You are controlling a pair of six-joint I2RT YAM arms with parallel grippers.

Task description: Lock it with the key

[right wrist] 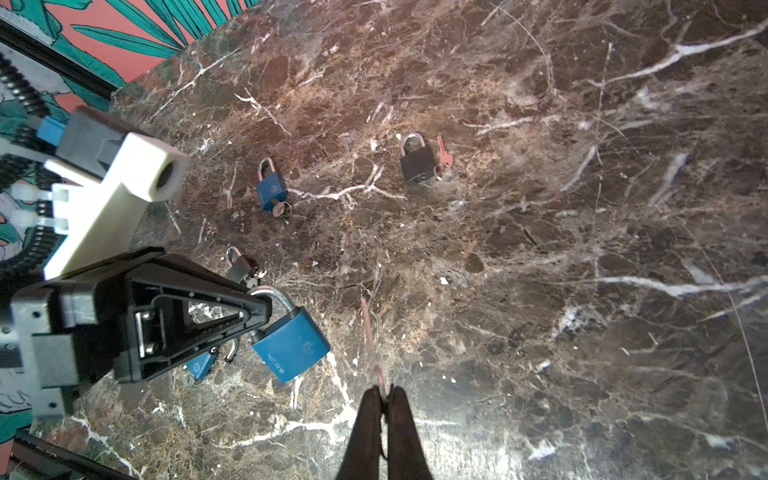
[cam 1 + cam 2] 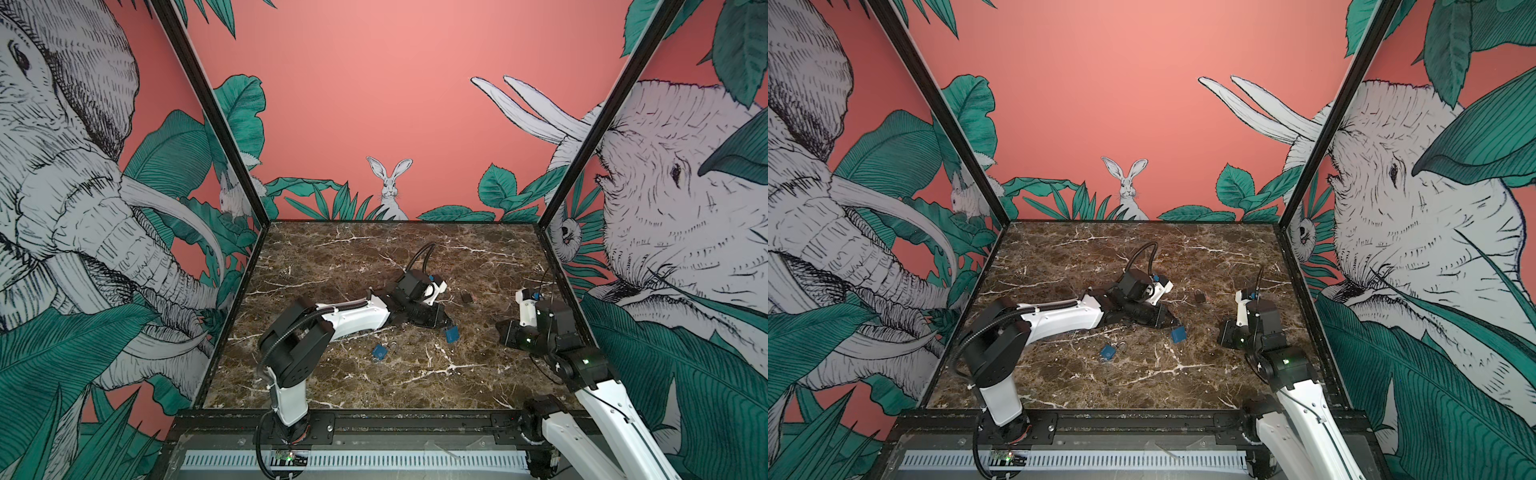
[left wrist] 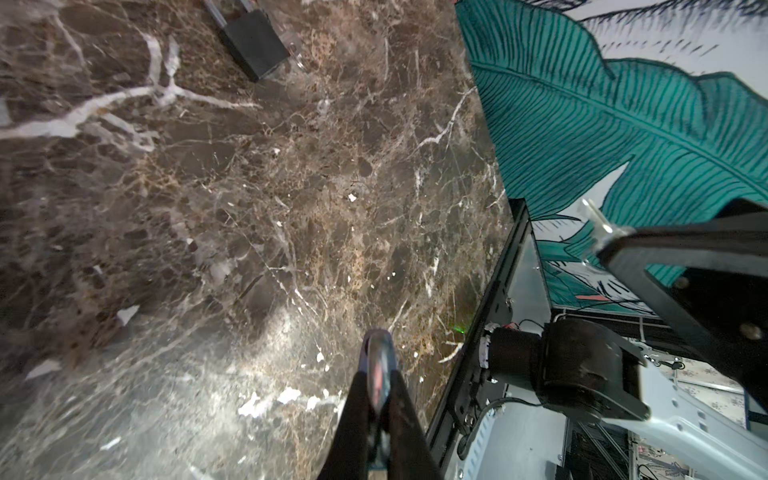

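Probably dense little blue padlock [image 2: 452,333], just below centre in a top view, is pinched by its slick shackle [image 3: 376,361] in the left gripper [image 1: 259,315], thin stiff key [image 1: 372,336] is clamped in the right gripper [image 1: 384,399].

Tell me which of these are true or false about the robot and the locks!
1. The left gripper holds a blue padlock. True.
2. The right gripper is open and empty. False: it is shut on a reddish key.
3. A black padlock lies on the table. True.
4. The key is already inside the blue padlock. False: its tip is beside the padlock, not touching it.
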